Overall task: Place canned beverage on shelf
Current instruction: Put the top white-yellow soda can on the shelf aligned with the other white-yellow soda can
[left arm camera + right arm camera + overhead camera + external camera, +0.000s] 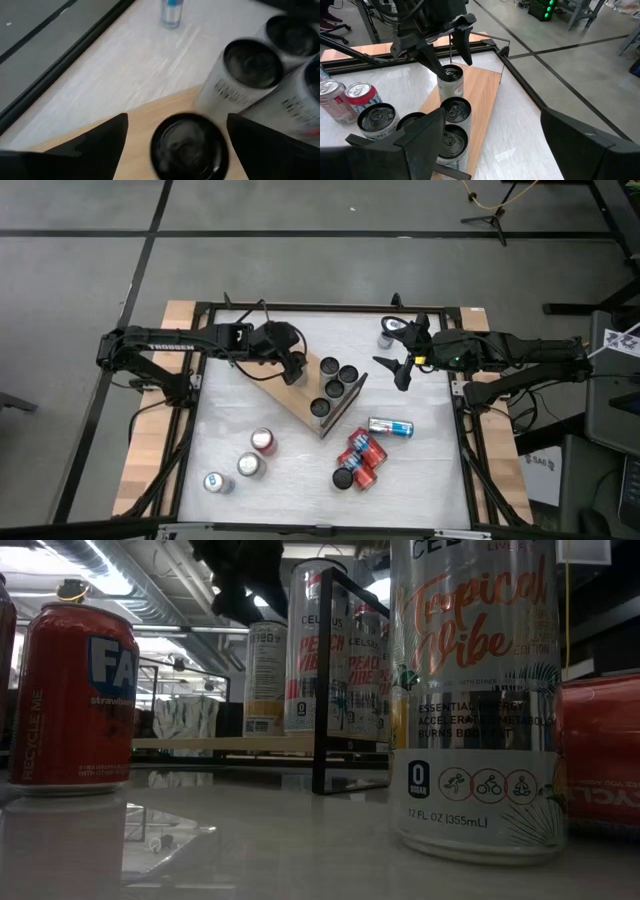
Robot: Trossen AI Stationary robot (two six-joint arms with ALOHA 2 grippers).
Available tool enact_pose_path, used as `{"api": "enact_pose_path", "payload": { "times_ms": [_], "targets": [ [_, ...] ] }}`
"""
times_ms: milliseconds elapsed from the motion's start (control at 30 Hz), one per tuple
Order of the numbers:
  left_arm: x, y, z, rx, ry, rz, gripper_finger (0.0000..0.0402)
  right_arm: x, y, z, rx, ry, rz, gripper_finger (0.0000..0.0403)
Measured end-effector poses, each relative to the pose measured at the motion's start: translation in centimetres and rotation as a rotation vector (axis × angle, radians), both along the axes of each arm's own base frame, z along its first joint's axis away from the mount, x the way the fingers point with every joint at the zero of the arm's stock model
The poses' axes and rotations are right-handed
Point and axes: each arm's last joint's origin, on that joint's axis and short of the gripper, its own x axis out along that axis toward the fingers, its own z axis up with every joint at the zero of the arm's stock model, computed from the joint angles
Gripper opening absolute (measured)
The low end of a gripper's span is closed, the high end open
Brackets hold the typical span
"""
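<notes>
The shelf [290,395] is a light-wood board on a black wire frame, lying aslant in the middle of the table. A silver can [451,82] stands upright on its bare far-left part. My left gripper [452,68] is open, with one finger on each side of this can's top [190,145] and a gap at each side. Several more cans [335,385] stand upright on the shelf's right end. My right gripper [400,372] hangs open over the table to the right of the shelf, with nothing between its fingers.
Three upright cans [250,465] stand on the table at the near left. A blue can [390,427] lies on its side near several red cans [358,460]. One can [388,332] stands at the far edge beside my right arm. Black frame rails border the table.
</notes>
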Motion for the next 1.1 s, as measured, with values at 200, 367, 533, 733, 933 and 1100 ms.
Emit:
{"api": "enact_pose_path", "payload": {
  "times_ms": [200,367,533,733,933,1100],
  "targets": [
    [0.7,0.0,0.8,0.013,-0.11,-0.002,0.0332,0.0,0.0,0.0,0.0,0.0,0.0,0.0324],
    [0.8,-0.1,0.8,0.014,-0.116,-0.009,0.0335,0.0,0.0,0.0,0.0,0.0,0.0,0.0324],
    [0.7,-0.7,0.7,0.016,-0.09,-0.032,0.0335,0.0,0.0,0.0,0.0,0.0,0.0,0.0324],
    [0.3,-1.1,0.3,0.06,-0.027,0.002,0.0331,0.0,0.0,0.0,0.0,0.0,0.0,0.0324],
    [0.6,-1.4,-0.2,0.063,0.0,-0.005,0.033,0.0,0.0,0.0,0.0,0.0,0.0,0.0324],
    [0.7,-1.5,-0.8,0.069,0.041,0.01,0.033,0.0,0.0,0.0,0.0,0.002,0.0,0.0324]
  ]
}}
